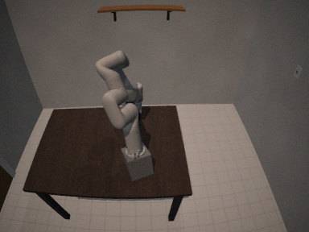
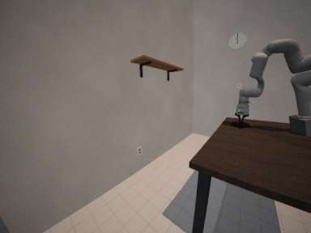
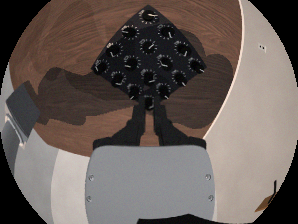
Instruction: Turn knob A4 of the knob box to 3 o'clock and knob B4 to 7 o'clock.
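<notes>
The black knob box (image 3: 148,31) (image 2: 234,124) lies flat on the table, its corners up, down, left and right in the wrist view. Its printed names face upper left there, so the lowest corner knob is A4 (image 3: 149,104). My gripper (image 3: 149,103) (image 2: 241,120) points down at that corner, its narrow fingers on either side of A4, shut on it. The fingers partly hide A4, and its line cannot be read. Knob B4 (image 3: 134,91) is just up and left of A4; its line seems to run toward the lower left. In the top view the arm mostly hides the box.
The other knobs stand close around the fingers, with knob A3 (image 3: 163,90) just up and right of A4. The box sits near the edge of the brown table (image 1: 80,161) (image 2: 259,162). A wall shelf (image 1: 141,8) (image 2: 159,65) hangs beyond the table.
</notes>
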You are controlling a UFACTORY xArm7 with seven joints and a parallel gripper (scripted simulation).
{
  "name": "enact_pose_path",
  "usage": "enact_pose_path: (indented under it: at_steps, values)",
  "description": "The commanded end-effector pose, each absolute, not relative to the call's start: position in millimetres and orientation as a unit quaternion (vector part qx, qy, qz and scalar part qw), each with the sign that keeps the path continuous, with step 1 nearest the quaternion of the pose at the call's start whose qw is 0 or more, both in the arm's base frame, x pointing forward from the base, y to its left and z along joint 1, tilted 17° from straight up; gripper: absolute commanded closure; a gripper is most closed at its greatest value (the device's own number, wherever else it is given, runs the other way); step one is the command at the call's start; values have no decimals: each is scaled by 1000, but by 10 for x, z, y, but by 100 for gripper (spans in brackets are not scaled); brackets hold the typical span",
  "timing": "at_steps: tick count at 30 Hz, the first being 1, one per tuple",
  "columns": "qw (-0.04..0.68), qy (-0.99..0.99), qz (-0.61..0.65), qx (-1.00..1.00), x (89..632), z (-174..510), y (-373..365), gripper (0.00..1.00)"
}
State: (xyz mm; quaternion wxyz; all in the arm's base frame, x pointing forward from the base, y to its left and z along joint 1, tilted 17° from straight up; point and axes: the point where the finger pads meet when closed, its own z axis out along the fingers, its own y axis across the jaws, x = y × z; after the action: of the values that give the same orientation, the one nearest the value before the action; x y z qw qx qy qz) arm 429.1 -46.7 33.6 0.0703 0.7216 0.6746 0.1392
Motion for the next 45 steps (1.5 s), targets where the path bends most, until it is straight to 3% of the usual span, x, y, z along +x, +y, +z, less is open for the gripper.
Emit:
enact_pose_path:
  at_steps: [1,45]
  values:
    - [59,621,138,770,4299,344,-471,92]
    - [11,340,149,928,4299,344,-471,92]
